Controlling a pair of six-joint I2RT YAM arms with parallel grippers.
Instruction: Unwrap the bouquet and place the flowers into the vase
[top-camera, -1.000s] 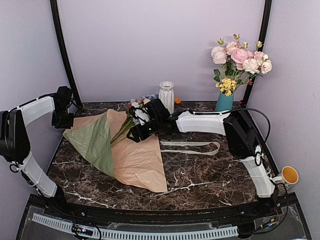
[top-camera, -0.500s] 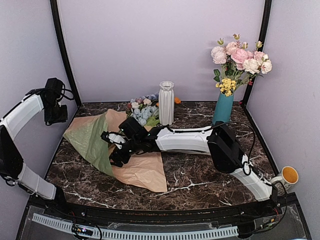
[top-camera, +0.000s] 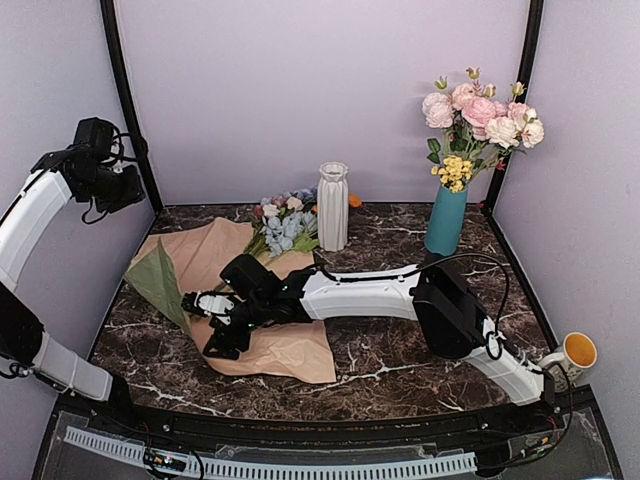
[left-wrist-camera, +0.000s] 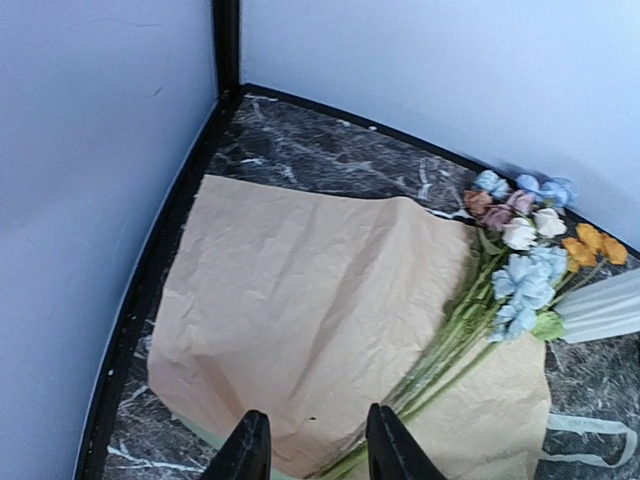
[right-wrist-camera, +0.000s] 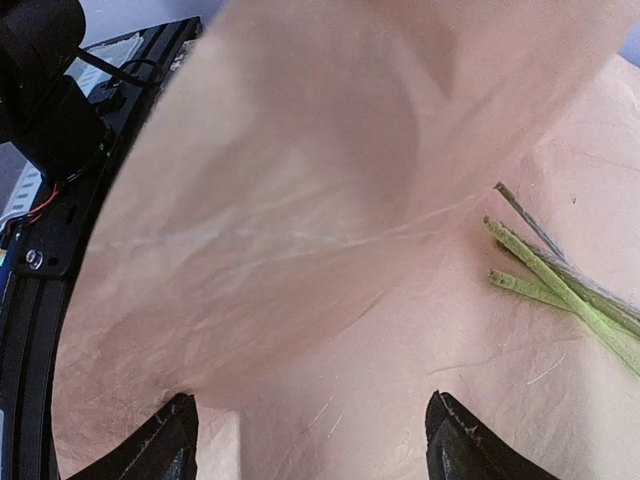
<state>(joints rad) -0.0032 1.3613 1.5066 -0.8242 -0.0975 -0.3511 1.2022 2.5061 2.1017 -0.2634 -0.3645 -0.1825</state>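
From above, found the right gripper (top-camera: 203, 325) spread wide, gripping nothing, on the kraft paper (top-camera: 290, 350), with the flowers (top-camera: 282, 228) slanting from it back toward the white vase (top-camera: 333, 205). From the left wrist, saw the left gripper (left-wrist-camera: 310, 452) part-open, empty, farther off. From the right wrist, saw stem ends (right-wrist-camera: 515, 245) ahead-right of its jaws.

We count two vases: one white ribbed vase (top-camera: 333, 205) and one teal vase (top-camera: 446, 218). There are two bunches of blooms: one loose bunch of flowers (top-camera: 285, 222) and one pink rose bunch (top-camera: 480, 118). We count one sheet of wrapping, tan on one side and green on the other. We find one ribbon (left-wrist-camera: 590, 440), one mug (top-camera: 577, 352) and one table (top-camera: 400, 350). We count two arms, each with one gripper: the left gripper (left-wrist-camera: 312, 440) and the right gripper (right-wrist-camera: 310, 440).
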